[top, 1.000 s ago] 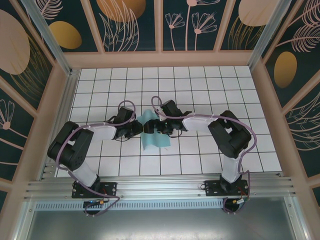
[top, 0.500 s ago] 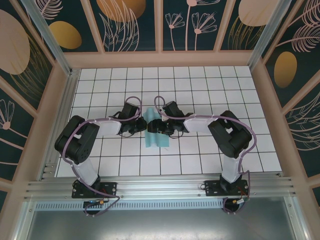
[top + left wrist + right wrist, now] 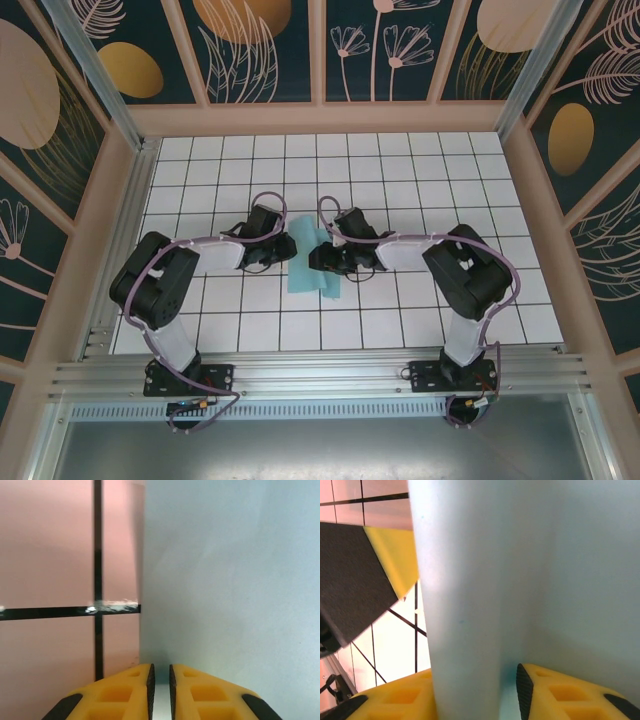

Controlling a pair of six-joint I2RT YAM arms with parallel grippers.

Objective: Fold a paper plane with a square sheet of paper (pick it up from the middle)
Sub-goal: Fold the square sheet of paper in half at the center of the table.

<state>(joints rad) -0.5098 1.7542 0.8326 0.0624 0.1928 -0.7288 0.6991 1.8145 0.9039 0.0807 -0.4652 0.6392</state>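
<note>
We saw the square sheet of paper (image 3: 303, 276) folded long, pointing away from the arms. The right pincer (image 3: 316, 262) was closing on its raised fold; the left pincer (image 3: 287, 250), almost shut, sat at its left edge.

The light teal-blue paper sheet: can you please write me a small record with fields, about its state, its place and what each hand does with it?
thing: thin light teal-blue paper sheet
state: folded narrow, not yet a plane; not flat, a fold stands up
place: on the white grid table, between the two hands
left hand: fingers almost together, on the sheet near its edge
right hand: one finger on each side of the raised fold; whether it presses the fold cannot be told
</note>
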